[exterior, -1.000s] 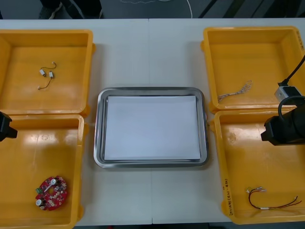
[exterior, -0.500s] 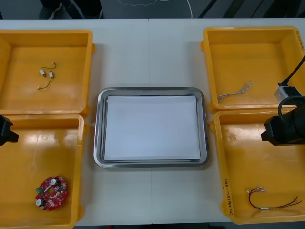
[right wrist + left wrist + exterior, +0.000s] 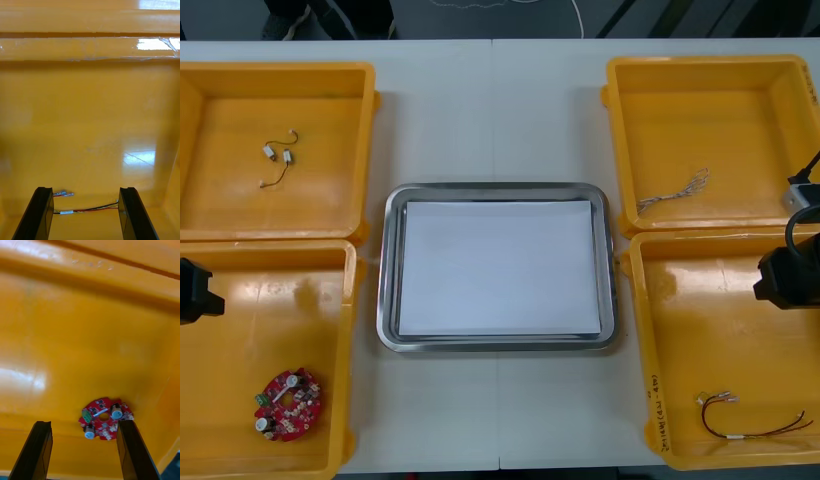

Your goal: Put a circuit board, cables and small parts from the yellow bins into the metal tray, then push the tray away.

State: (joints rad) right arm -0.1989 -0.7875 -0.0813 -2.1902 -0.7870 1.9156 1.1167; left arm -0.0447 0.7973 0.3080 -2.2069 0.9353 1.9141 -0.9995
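Left gripper (image 3: 84, 423), fingers apart, near round red circuit board (image 3: 105, 422); glossy bin (image 3: 75, 333).

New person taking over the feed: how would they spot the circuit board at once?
From the central metal tray, look to the robot's left, to the near yellow bin. The circuit board lies alone on its floor, toward the near edge. It is the one round red disc; the far bin holds just small wired parts.

Left arm (image 3: 192, 290), right arm (image 3: 790, 278) cut by front view's side edges. Left bins (image 3: 350, 300) run off left edge. Cable (image 3: 93, 208) end hidden behind finger (image 3: 129, 213) of right gripper (image 3: 85, 191). Parts (image 3: 277, 155) in far-left bin (image 3: 280, 68) too small to identify.
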